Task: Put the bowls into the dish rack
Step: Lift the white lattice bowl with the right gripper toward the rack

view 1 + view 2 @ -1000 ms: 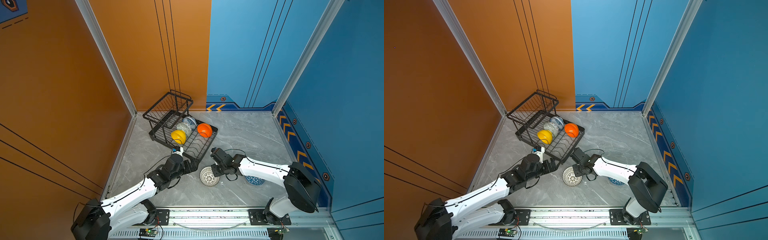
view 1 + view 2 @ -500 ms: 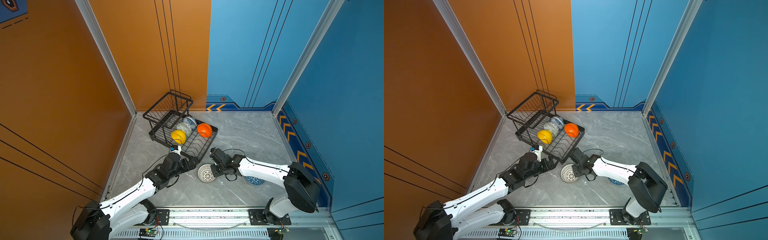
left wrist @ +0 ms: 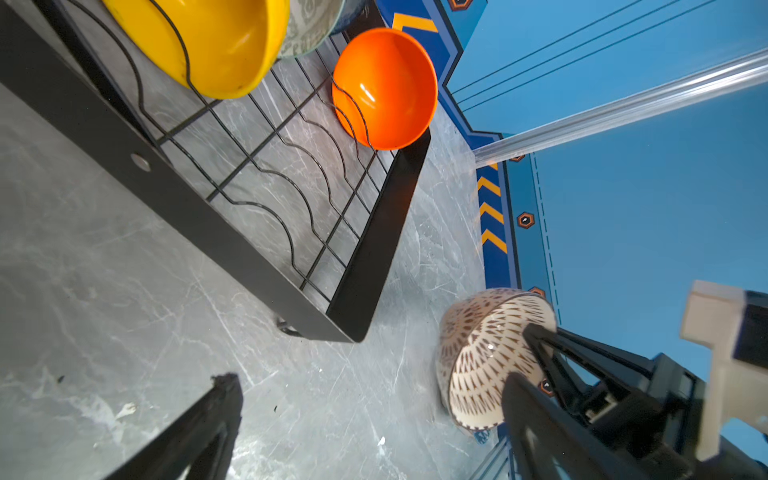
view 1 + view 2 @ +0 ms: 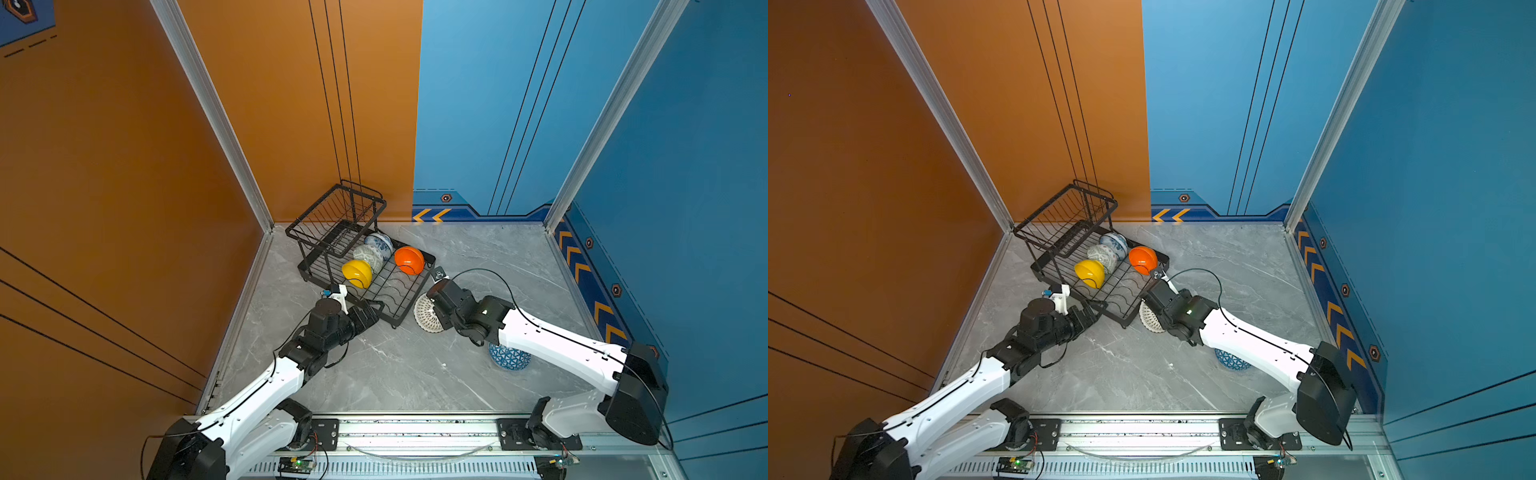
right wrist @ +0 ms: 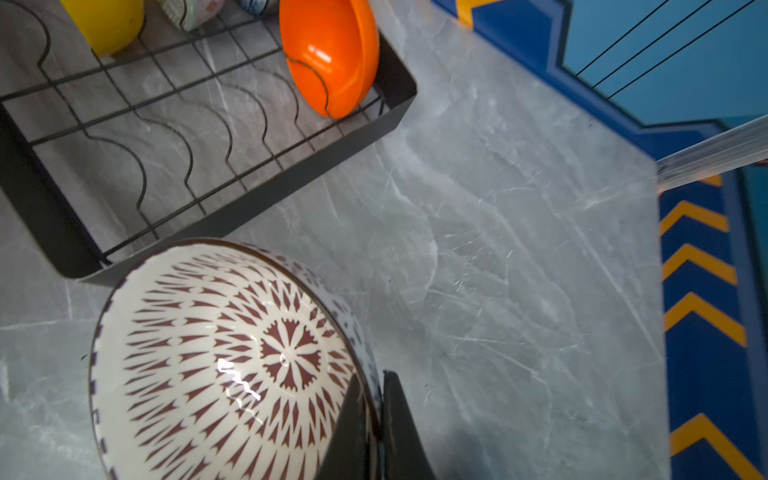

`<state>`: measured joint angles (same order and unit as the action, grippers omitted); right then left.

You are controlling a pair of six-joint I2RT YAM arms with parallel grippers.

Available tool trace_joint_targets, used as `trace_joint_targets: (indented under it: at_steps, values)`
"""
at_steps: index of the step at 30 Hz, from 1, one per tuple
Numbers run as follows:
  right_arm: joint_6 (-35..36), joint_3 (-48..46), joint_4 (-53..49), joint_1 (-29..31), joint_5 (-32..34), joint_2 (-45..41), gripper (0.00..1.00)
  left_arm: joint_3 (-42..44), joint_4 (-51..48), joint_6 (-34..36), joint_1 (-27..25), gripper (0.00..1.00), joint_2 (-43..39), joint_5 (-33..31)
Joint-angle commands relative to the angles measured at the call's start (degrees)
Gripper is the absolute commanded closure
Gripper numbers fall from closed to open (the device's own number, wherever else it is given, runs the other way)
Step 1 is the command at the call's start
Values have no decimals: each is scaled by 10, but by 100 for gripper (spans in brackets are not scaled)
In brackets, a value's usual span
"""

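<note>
Now white lattice bowl (image 5: 232,353) being pinched at rim by right claw (image 5: 371,399), closed tight on thin wall; bowl being held tilted on edge just beside dish rack (image 4: 414,293) corner, probably for slotting between dividers. Left claw (image 3: 370,380) being held wide open, empty, near rack's front wall, seemingly out of way. Orange bowl (image 4: 409,258) and yellow bowl (image 4: 356,272) being propped on edge by dividers. Blue triangle bowl (image 4: 509,357) being left on tabletop (image 4: 395,365) under right arm.
</note>
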<state>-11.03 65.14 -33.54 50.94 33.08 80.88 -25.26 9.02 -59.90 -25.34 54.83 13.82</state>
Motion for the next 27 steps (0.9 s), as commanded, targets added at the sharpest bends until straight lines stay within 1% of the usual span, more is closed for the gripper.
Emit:
trace_joint_targets:
  at_steps: [1, 4, 6, 7, 10, 13, 16, 19, 23, 25, 27]
  values:
    - [126, 40, 80, 6, 144, 27, 100, 24, 86, -59, 29, 2, 17, 79]
    - [225, 69, 169, 4, 191, 84, 100, 46, 164, -107, 55, 2, 40, 110]
    - [295, 84, 243, 7, 217, 123, 100, 50, 192, -121, 66, 2, 55, 121]
    - [327, 94, 281, 8, 223, 145, 100, 51, 204, -126, 69, 2, 62, 126]
    - [406, 135, 350, 11, 229, 204, 100, 55, 239, -145, 86, 2, 78, 141]
    - [509, 156, 445, 14, 235, 264, 100, 55, 248, -149, 105, 2, 84, 154]
    - [587, 178, 508, 14, 235, 318, 100, 55, 249, -145, 122, 2, 89, 168]
    - [644, 189, 559, 12, 230, 356, 100, 59, 254, -143, 136, 2, 93, 176]
    - [700, 204, 602, 3, 222, 403, 100, 62, 257, -138, 145, 2, 101, 182]
    - [731, 210, 636, 0, 222, 422, 100, 65, 267, -138, 149, 2, 109, 185]
    - [749, 216, 647, -5, 220, 434, 100, 68, 283, -142, 153, 2, 120, 190]
